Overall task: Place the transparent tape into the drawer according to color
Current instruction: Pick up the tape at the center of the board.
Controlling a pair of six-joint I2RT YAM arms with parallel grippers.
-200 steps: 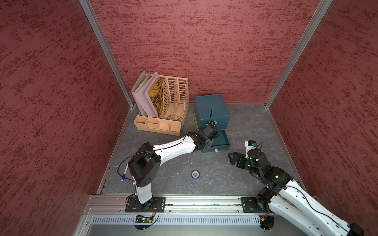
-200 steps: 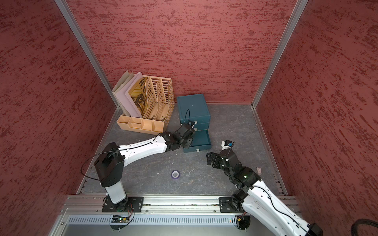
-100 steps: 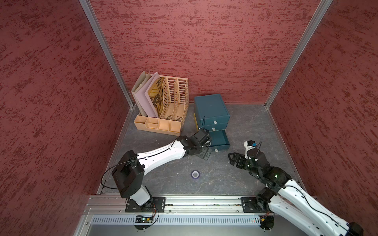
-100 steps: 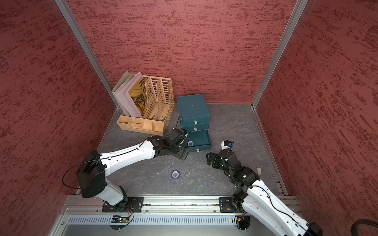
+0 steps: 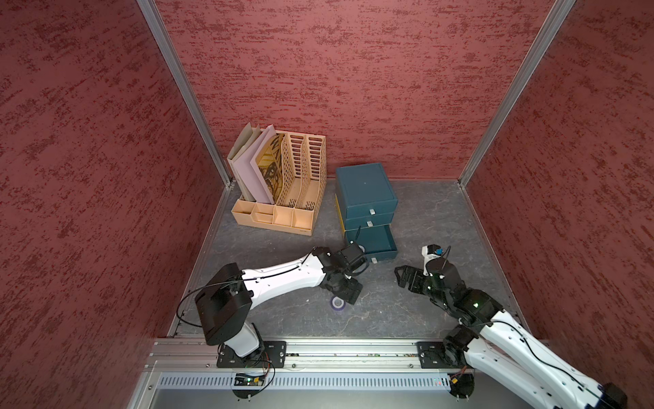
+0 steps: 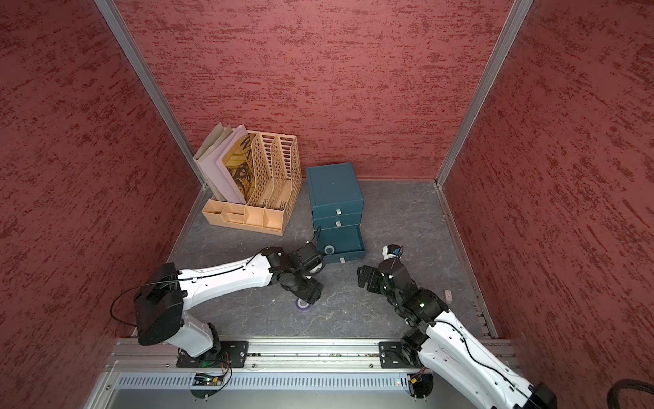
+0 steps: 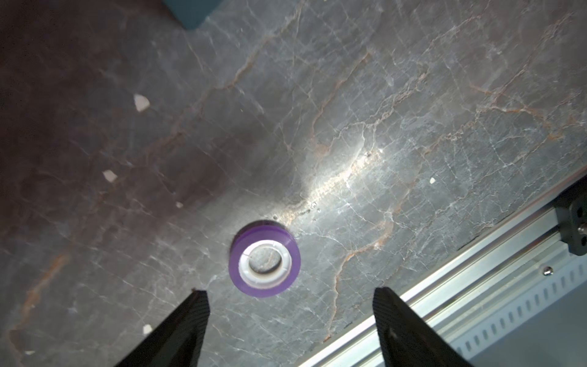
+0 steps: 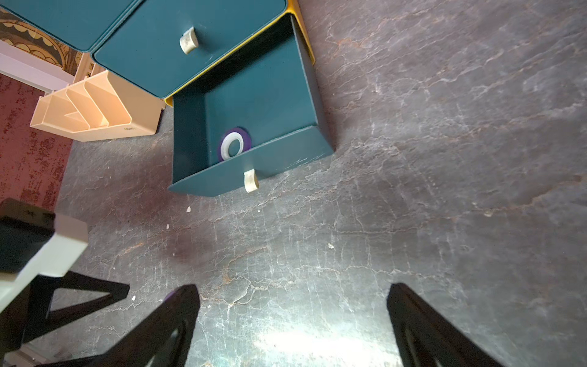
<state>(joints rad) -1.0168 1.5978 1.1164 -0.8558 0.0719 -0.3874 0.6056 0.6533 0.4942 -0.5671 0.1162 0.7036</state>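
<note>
A purple roll of transparent tape (image 7: 264,260) with a white core lies flat on the grey floor, seen in both top views (image 5: 338,303) (image 6: 303,304). My left gripper (image 7: 290,290) hangs open just over it; the roll sits slightly beyond the fingertips, not between them. The teal drawer chest (image 5: 364,193) (image 6: 334,187) stands at the back with its bottom drawer (image 8: 254,95) pulled out. A second purple roll (image 8: 234,144) (image 6: 329,249) lies inside, near the drawer's front. My right gripper (image 8: 293,286) (image 5: 401,276) is open and empty, low over bare floor in front of the drawer.
A tan slotted file organizer (image 5: 283,184) holding folders stands left of the chest. Red walls close in three sides. An aluminium rail (image 5: 318,350) runs along the front edge. A small pale item (image 6: 448,294) lies near the right wall.
My left gripper drew back from the open drawer toward the front and now hovers at the purple roll on the floor. A purple roll now shows in the drawer. The right arm stayed put.
</note>
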